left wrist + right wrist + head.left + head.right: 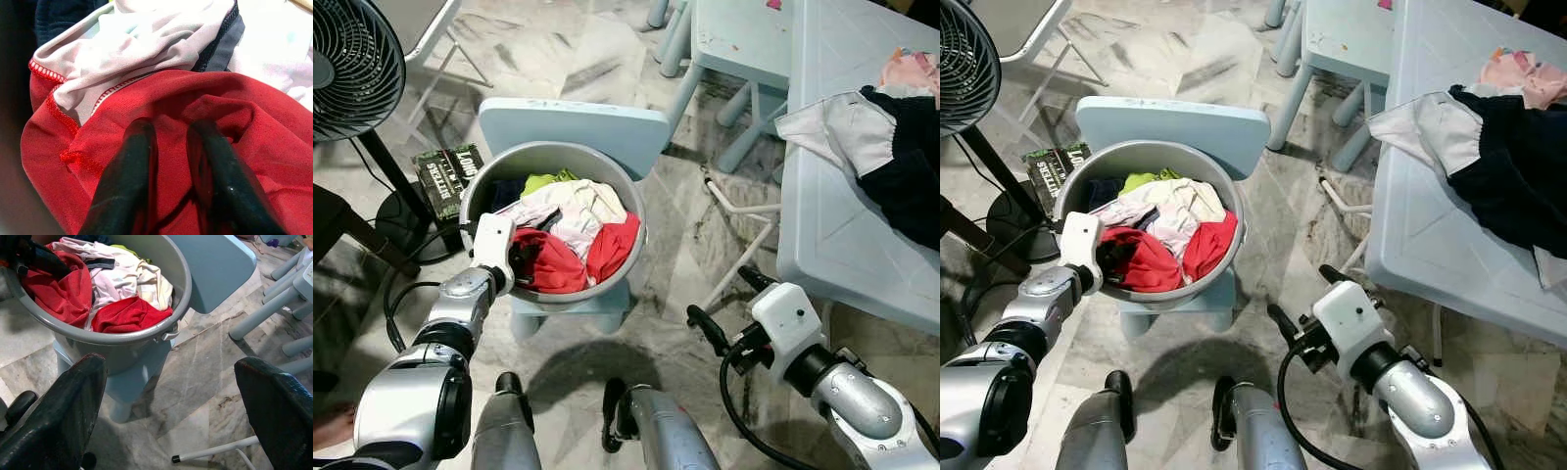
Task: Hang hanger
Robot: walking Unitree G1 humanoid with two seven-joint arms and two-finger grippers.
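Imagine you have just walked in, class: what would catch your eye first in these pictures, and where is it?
First the grey basin heaped with clothes, standing on a pale blue chair, with the left gripper pressed into the red garment at its near edge. Next the right gripper, fingers wide apart, above the marble floor beside the basin. Dark and white clothes lie on the blue table to the right.

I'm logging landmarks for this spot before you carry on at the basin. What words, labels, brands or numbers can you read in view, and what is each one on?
Dark green box on the floor beside the fan stand: pale block lettering in two lines, too small and tilted to read.
Grey basin of clothes, pale blue chair, pale blue table: no text visible.
Left gripper, on the red garment: no markings seen.
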